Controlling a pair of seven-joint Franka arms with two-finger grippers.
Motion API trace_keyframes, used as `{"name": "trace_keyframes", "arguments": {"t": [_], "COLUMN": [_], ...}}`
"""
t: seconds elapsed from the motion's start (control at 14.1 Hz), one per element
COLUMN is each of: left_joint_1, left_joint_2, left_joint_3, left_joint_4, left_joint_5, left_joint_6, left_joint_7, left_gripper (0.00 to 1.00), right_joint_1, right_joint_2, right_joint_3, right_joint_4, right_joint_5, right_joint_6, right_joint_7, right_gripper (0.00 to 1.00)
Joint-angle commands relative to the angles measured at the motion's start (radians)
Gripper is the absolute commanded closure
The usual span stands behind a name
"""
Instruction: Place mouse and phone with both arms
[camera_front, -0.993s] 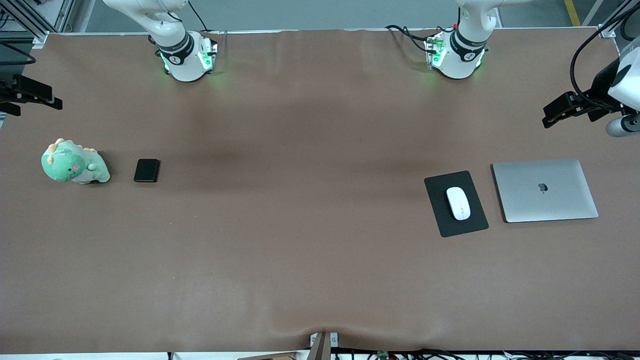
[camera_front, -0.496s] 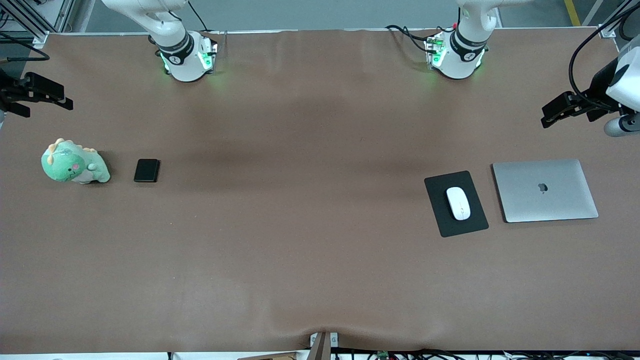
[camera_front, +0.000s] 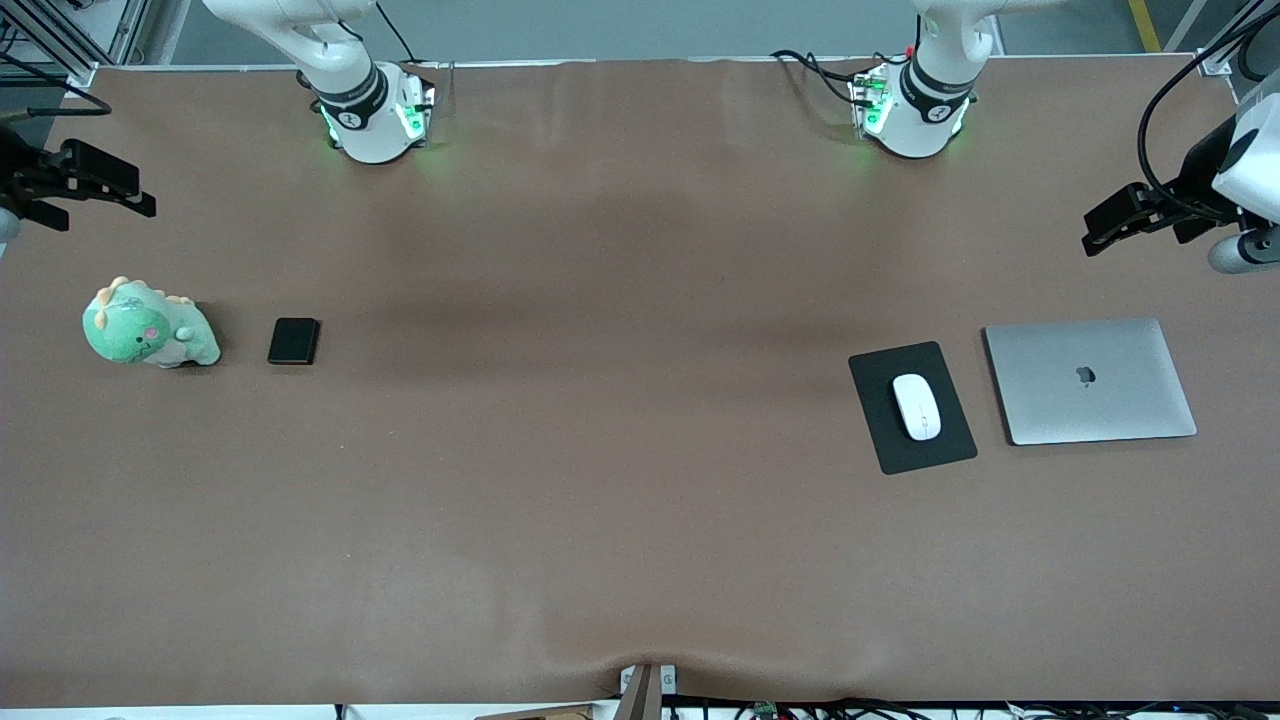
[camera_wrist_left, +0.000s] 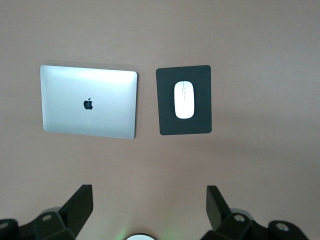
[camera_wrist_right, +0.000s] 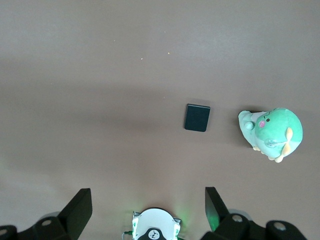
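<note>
The white mouse (camera_front: 917, 406) lies on a black mouse pad (camera_front: 880, 400) toward the left arm's end of the table; it also shows in the left wrist view (camera_wrist_left: 184, 100). The black phone (camera_front: 293, 341) lies flat on the table toward the right arm's end, beside a green plush toy; it also shows in the right wrist view (camera_wrist_right: 197, 117). My left gripper (camera_front: 1112, 224) is open and empty, high over the table's edge at its end (camera_wrist_left: 149, 205). My right gripper (camera_front: 95, 185) is open and empty, high over the table's edge at its end (camera_wrist_right: 148, 205).
A closed silver laptop (camera_front: 1090, 380) lies beside the mouse pad, toward the left arm's end. A green dinosaur plush (camera_front: 145, 327) sits beside the phone. The brown table cover (camera_front: 600, 400) spans the middle. The arm bases (camera_front: 375, 110) stand along the table's farther edge.
My right gripper has moved a little inward over the table's end. The left gripper has not moved. Mouse and phone have not moved.
</note>
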Motion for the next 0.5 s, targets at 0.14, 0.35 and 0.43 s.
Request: {"name": "trace_keyframes", "arguments": {"t": [0.14, 0.35, 0.43], "left_joint_1": [0.006, 0.004, 0.004], "left_joint_2": [-0.010, -0.010, -0.010], "left_joint_3": [-0.005, -0.007, -0.007], "left_joint_4": [-0.003, -0.002, -0.002], "left_joint_5": [-0.020, -0.022, -0.019], "left_joint_6": [0.007, 0.011, 0.011], "left_joint_7": [0.024, 0.026, 0.026], "left_gripper": [0.00, 0.00, 0.00], "right_joint_1": [-0.005, -0.007, -0.007], "right_joint_2": [-0.024, -0.026, -0.026], "right_joint_3": [-0.003, -0.004, -0.004], "right_joint_4": [-0.016, -0.016, -0.016], "right_joint_5": [-0.015, -0.016, -0.016], "right_joint_6": [0.003, 0.002, 0.003], "right_joint_7": [0.017, 0.016, 0.016], "right_gripper": [0.00, 0.00, 0.00]}}
